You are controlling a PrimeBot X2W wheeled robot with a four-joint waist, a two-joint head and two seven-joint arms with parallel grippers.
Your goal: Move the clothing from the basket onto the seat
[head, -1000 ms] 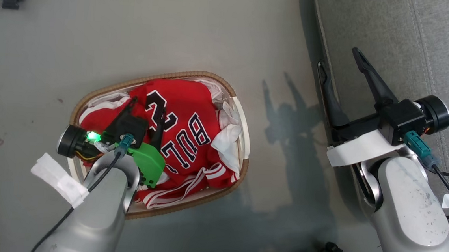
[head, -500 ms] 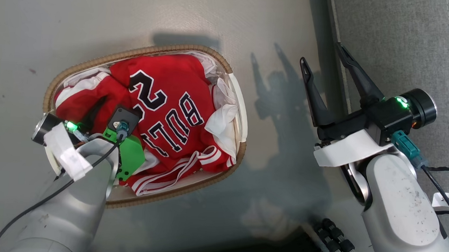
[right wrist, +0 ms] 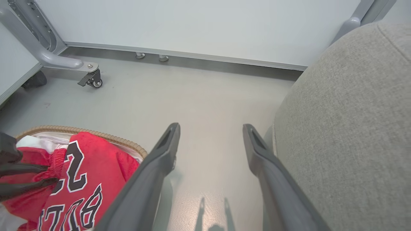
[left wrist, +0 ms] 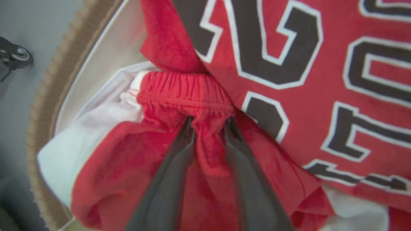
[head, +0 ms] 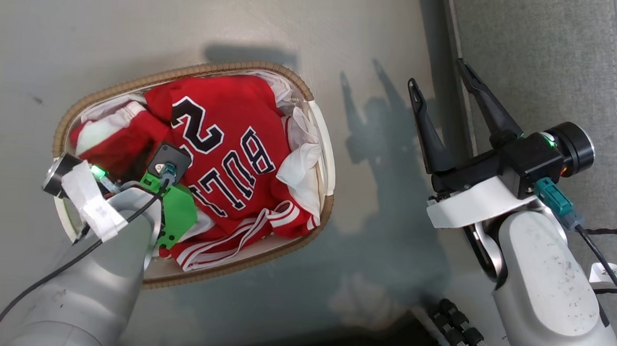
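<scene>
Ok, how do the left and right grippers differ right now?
The left gripper is shut on a fold of the red shorts, just below the elastic waistband; the right gripper is wide open and empty. The left gripper reaches down inside the basket; the right gripper hangs over the floor beside the seat edge. Both have two long dark fingers.

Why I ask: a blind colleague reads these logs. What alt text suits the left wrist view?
The left hand pinches a fold of the red shorts just below their elastic waistband. The red jersey overlaps them at right; the basket's white liner and woven rim curve at left.
</scene>
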